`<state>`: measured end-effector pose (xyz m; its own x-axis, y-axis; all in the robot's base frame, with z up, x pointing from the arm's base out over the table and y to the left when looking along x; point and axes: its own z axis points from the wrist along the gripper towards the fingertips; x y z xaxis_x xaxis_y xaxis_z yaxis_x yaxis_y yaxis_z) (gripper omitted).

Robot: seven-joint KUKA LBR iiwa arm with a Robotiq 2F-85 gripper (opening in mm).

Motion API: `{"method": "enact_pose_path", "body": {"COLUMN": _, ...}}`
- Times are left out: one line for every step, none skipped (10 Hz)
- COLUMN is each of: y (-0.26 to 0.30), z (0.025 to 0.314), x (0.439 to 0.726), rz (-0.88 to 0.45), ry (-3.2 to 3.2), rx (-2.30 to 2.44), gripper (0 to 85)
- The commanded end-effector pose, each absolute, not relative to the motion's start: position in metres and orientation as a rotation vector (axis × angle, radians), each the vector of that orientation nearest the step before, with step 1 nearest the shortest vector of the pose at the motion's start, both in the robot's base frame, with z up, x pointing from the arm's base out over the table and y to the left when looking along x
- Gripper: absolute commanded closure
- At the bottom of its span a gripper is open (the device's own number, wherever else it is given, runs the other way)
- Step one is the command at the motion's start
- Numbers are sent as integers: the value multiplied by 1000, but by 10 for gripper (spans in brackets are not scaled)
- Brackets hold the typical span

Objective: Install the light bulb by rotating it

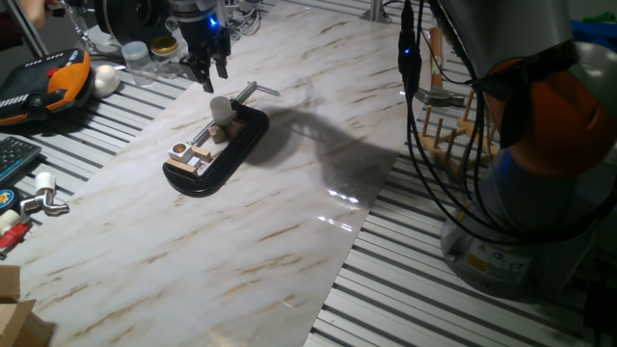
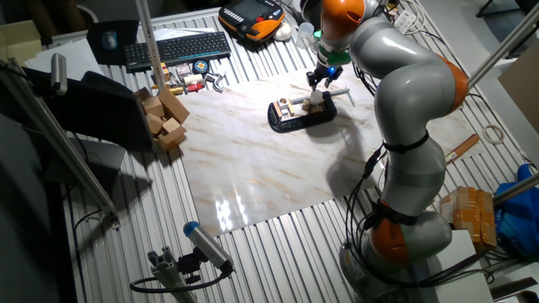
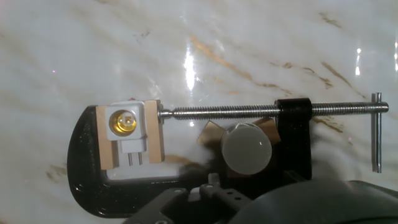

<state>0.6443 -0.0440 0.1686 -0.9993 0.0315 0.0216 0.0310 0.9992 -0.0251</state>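
- We hover our gripper (image 1: 207, 75) above the clamp (image 1: 214, 146), fingers spread and empty.
- The light bulb (image 3: 247, 148) sits inside the clamp's frame, at three o'clock from the brass-lined white socket (image 3: 124, 121).
- It looks light, smooth, frosted and fragile; we'd pinch gently across its round globe.
- Glossy marble table (image 1: 289, 251).

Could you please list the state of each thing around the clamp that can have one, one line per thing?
light bulb: upright inside the clamp frame, not in the socket, not held.
socket: empty, brass contact showing, pinched between two wooden blocks.
C-clamp: lying flat on the table, screw tightened against the blocks.
gripper: above the bulb, fingers apart, holding nothing.
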Motion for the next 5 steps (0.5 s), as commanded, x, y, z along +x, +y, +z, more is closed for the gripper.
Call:
{"method": "enact_pose_path", "body": {"y": -44, "z": 168, "x": 644, "rz": 37, "ry": -3119, "rx": -50, "gripper": 340}}
{"method": "enact_pose_path", "body": {"y": -45, "z": 165, "x": 644, "rz": 29, "ry": -3120, "rx": -50, "gripper": 340}}
{"method": "enact_pose_path", "body": {"y": -45, "z": 162, "x": 644, "rz": 20, "ry": -3123, "rx": -50, "gripper": 340}}
{"method": "enact_pose_path", "body": {"y": -45, "z": 160, "x": 644, "rz": 20, "ry": -3128, "rx": -50, "gripper": 340}}
{"method": "enact_pose_path", "body": {"y": -45, "z": 157, "x": 644, "rz": 22, "ry": -3128, "rx": -50, "gripper": 340}}
